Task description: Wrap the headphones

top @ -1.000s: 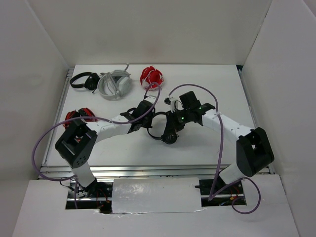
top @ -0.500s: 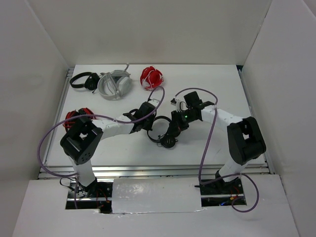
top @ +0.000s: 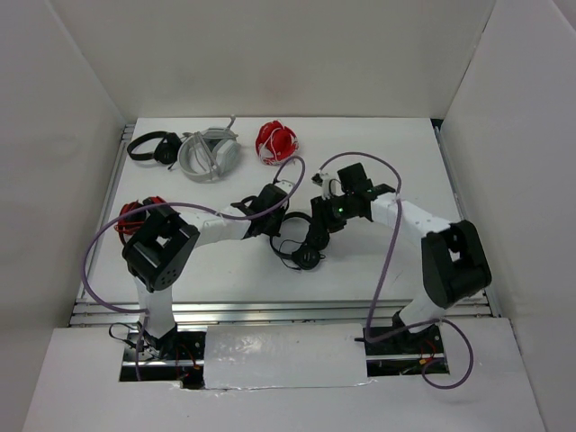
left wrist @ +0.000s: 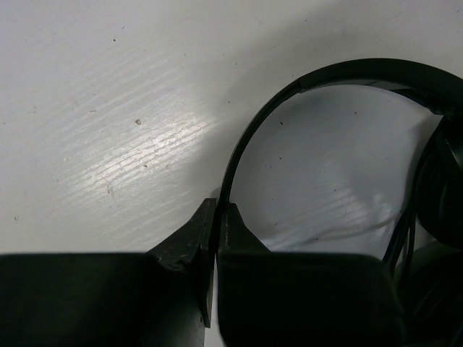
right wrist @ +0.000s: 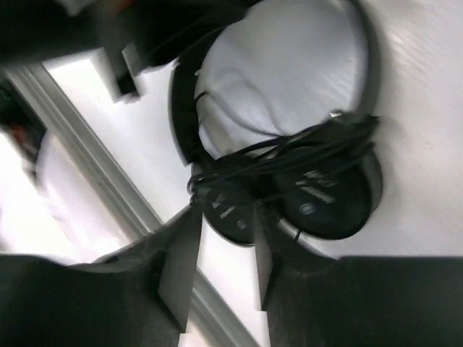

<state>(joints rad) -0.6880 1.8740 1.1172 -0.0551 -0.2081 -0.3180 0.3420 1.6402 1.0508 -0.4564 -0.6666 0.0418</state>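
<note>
The small black headphones [top: 304,258] lie at the table's middle, earcups side by side, with the thin black cable [right wrist: 289,155] wound in several strands across them. My left gripper [top: 273,219] is shut on the thin headband [left wrist: 249,134]; in the left wrist view the band rises from between the fingers [left wrist: 221,217] and arcs right to an earcup [left wrist: 443,191]. My right gripper [top: 314,239] hovers over the earcups. Its jaws stand apart [right wrist: 223,249], with one earcup [right wrist: 233,211] just beyond the tips and the other [right wrist: 325,202] to the right.
At the back left lie another black pair of headphones [top: 148,146], grey-white headphones [top: 209,155] and a red bundle [top: 276,140]. Another red item [top: 144,210] sits at the left edge, partly behind my left arm. White walls enclose the table on three sides.
Both arms have shifted slightly and their elbows have swung inward. The headphones stay at the middle, and my left gripper keeps hold of the headband.
</note>
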